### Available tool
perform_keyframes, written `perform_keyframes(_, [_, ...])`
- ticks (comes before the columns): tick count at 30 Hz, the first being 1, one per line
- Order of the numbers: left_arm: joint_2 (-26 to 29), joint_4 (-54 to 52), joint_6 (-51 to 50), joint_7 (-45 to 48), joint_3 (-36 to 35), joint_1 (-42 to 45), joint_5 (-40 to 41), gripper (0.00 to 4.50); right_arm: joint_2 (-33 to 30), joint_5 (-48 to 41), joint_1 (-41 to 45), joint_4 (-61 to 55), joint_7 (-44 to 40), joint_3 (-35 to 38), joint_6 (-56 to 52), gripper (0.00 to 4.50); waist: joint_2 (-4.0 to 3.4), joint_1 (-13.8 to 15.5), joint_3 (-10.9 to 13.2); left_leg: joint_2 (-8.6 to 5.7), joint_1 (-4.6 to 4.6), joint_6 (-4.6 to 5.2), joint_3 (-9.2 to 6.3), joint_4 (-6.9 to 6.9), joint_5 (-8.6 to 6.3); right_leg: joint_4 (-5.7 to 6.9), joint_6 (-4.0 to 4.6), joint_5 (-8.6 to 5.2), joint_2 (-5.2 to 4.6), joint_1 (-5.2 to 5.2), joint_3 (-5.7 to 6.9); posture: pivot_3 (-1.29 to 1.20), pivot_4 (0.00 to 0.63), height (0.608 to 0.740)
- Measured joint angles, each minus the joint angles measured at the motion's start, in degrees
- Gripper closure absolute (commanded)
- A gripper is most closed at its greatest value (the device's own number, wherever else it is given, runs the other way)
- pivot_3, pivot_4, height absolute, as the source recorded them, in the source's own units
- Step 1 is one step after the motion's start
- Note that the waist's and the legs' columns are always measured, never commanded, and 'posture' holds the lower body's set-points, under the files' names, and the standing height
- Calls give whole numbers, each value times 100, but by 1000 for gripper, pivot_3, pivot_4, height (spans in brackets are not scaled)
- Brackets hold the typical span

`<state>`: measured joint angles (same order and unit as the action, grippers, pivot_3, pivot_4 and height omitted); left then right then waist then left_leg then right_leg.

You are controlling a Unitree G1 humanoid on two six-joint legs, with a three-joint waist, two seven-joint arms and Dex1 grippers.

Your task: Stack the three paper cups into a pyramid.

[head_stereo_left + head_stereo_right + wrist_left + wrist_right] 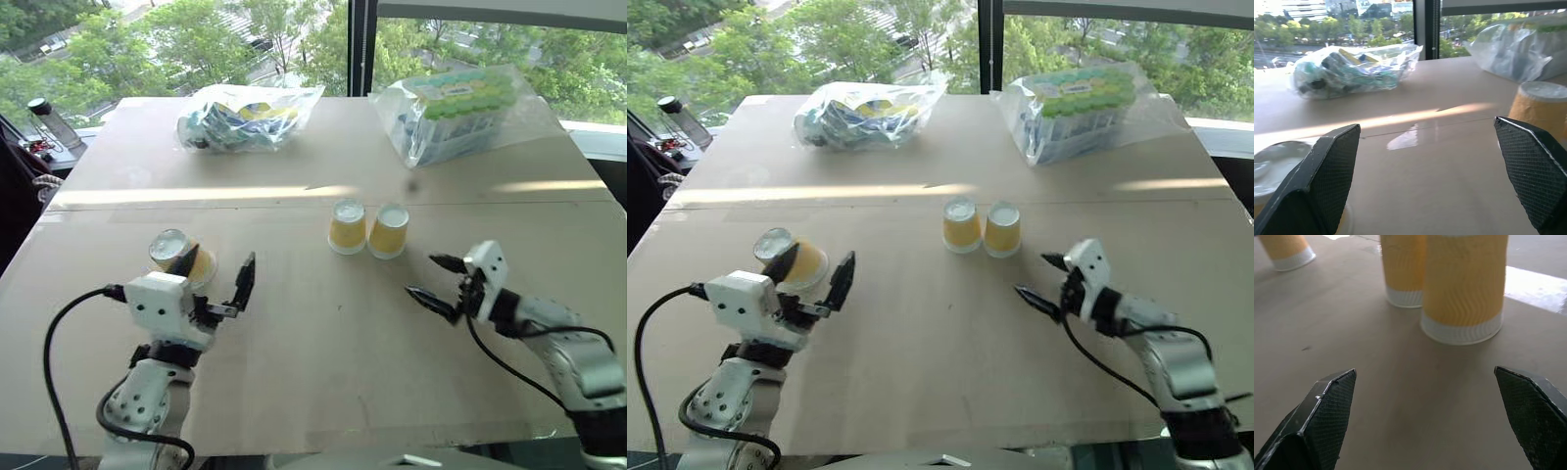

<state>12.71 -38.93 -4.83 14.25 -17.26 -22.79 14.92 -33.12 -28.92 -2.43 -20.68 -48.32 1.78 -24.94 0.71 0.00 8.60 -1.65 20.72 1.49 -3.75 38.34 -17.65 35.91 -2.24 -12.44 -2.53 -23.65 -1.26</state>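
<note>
Two of the paper cups [348, 226] [389, 231] stand upside down, side by side and touching, near the middle of the cardboard-covered table [323, 362]; they look like the pyramid's base. The third cup [179, 255] stands upside down near the table's left edge, just beyond my left gripper [217, 278], whose fingers are spread wide with nothing between them. My right gripper [433, 278] is also spread and empty, near the pair on their right.

The step in hand, as I judge it, is to fetch the third cup. I should bring my left fingers either side of its yellow wall, low enough to be secure, and close gently — paper crushes. Then lift it clear and set it centred over the seam between the pair, letting go only when it sits level — a nudge would part the base.
</note>
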Motion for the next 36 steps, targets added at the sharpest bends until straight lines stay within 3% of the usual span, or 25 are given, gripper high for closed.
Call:
perform_keyframes(6, [-72,447,-38,-484,-389,396,-185,0,119,-975,-104,-822,-767,354,474,28,17,-14,-5,17,-27,0,1,13,0,2,-5,-1,48,30,19,0,150,740])
perform_keyframes(11, [-83,1044,-270,-711,-474,835,-192,0,408,-1140,-43,-900,-736,371,817,28,22,8,-7,14,-24,-3,2,13,2,1,-1,2,41,27,17,0,150,740])
perform_keyframes(25, [51,2299,-146,-810,-471,1607,-451,0,414,-1153,248,-999,-371,269,777,28,22,74,-7,12,-7,-10,0,10,5,1,1,3,11,9,18,0,150,740])
perform_keyframes(29, [107,2537,40,-737,-472,1707,-441,973,411,-1158,249,-1030,-311,268,765,0,22,77,-8,10,-6,-10,0,10,5,1,1,3,7,9,19,0,150,740])
perform_keyframes(31, [136,2637,141,-696,-477,1734,-423,2073,409,-1159,248,-1069,-274,268,763,0,22,76,-8,11,-7,-9,0,10,4,1,0,3,6,9,18,0,150,740])
perform_keyframes(32, [138,2660,165,-685,-475,1736,-420,2300,408,-1160,248,-1075,-263,268,762,0,22,76,-8,11,-7,-10,0,10,5,1,1,3,6,9,18,0,150,740])
perform_keyframes(36, [171,2758,301,-626,-476,1737,-419,2300,408,-1163,235,-1085,-230,267,760,0,22,77,-8,11,-7,-9,-1,10,4,1,1,3,5,9,18,0,150,740])
